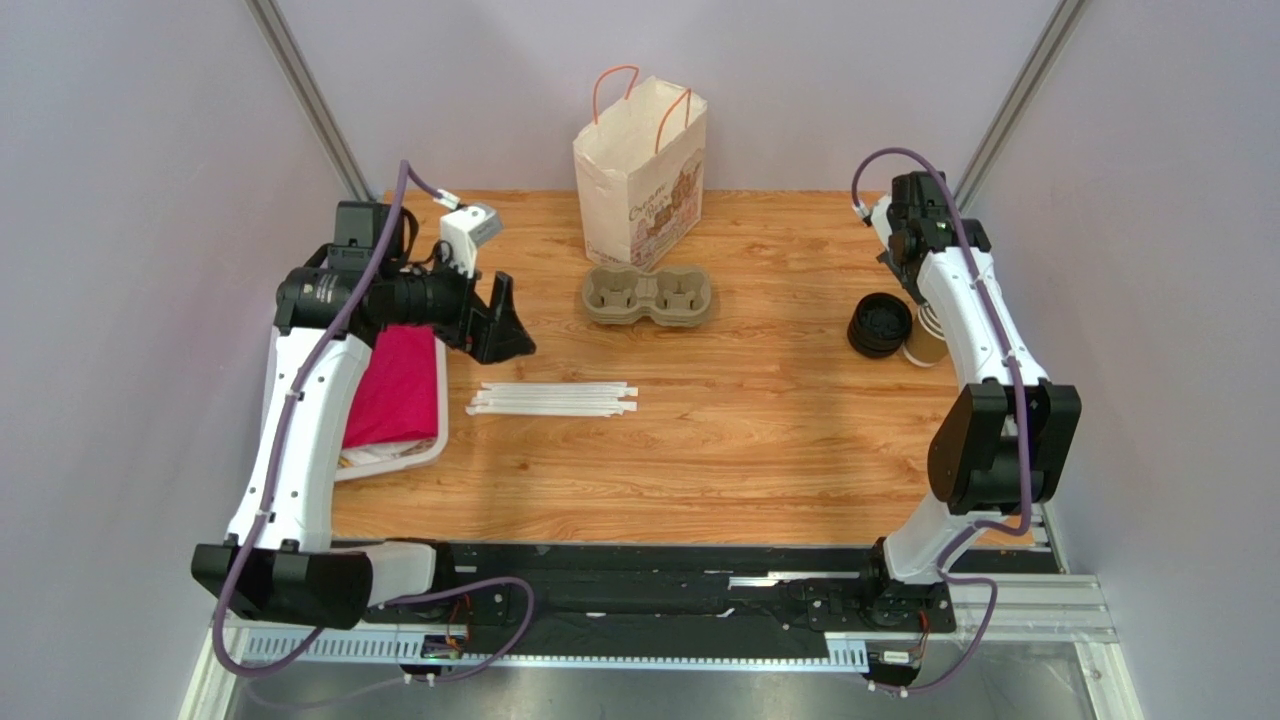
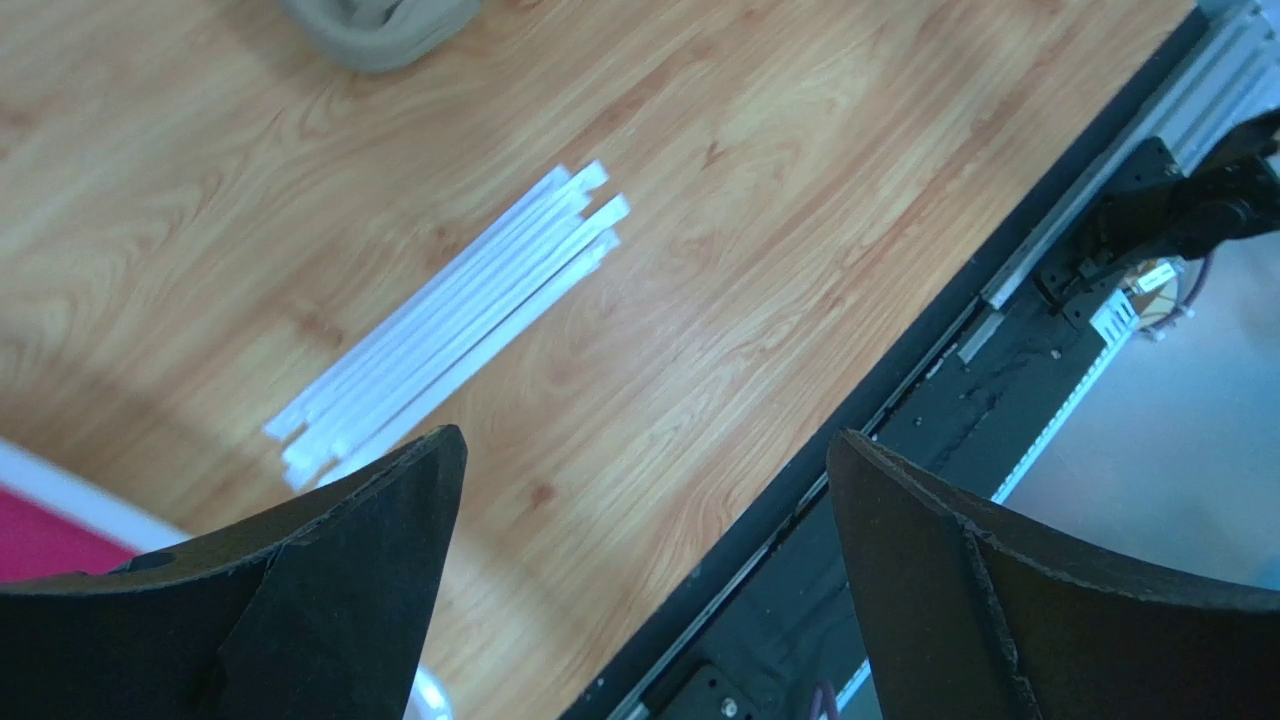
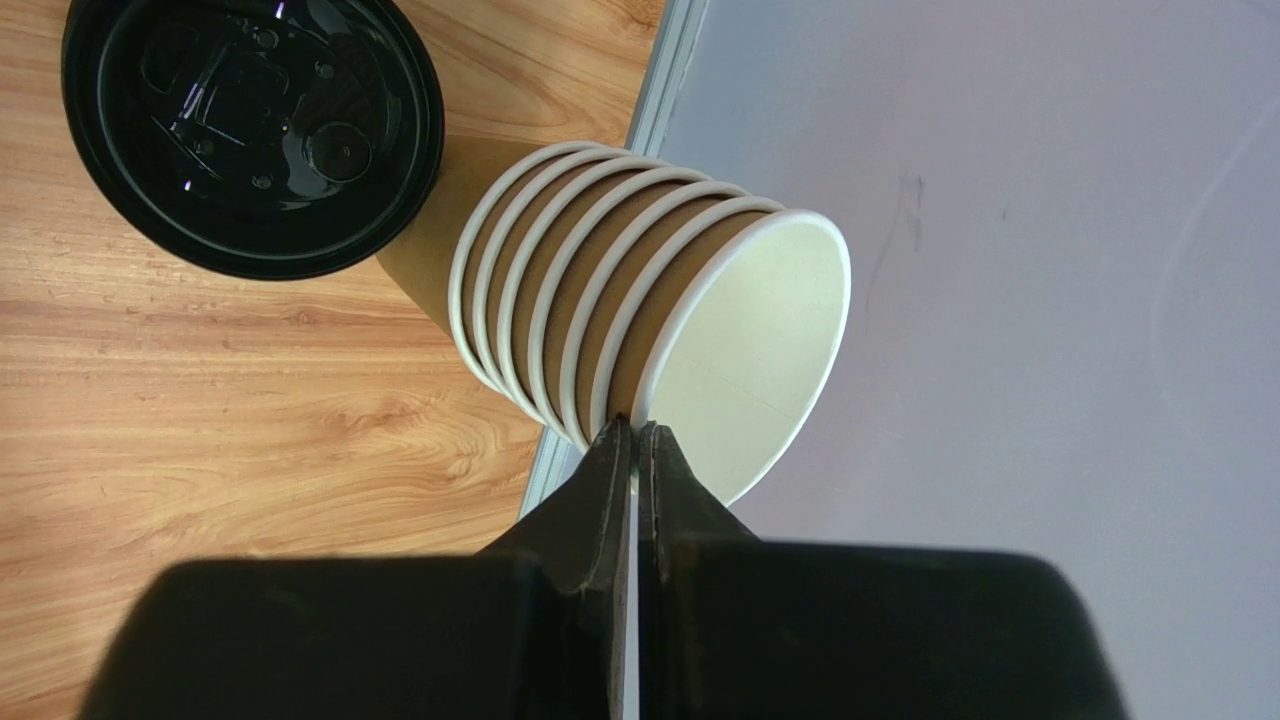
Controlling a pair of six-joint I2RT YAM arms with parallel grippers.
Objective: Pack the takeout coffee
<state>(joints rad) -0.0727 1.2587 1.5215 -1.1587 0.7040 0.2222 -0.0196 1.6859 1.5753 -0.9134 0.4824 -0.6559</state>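
From above, we see the black lid (image 1: 881, 324) on the right side of the wooden table (image 1: 751, 450). It sits just beside a stack of paper cups (image 1: 927, 345) that the right arm (image 1: 977, 323) partly hides. No cup sits under that lid. A paper bag (image 1: 639, 165) stands upright at the far edge with a cup carrier (image 1: 648, 297) just in front of it, and a bundle of white straws (image 1: 552, 399) lies nearer us. The left gripper (image 1: 514, 318) hangs over the left side, next to a white tray (image 1: 409, 455) holding a pink cloth (image 1: 394, 387).

In the left wrist view, that gripper's fingers (image 2: 346, 600) stand wide apart above the table, with the straws lying beyond them.

In the right wrist view, the right gripper (image 3: 633, 432) is closed, its fingers pressed together with only a sliver between them. Their tips lie right at the rim of the frontmost cup of the tilted stack, and whether they touch it we cannot tell. The lid lies to the stack's left, overlapping its far end in this view
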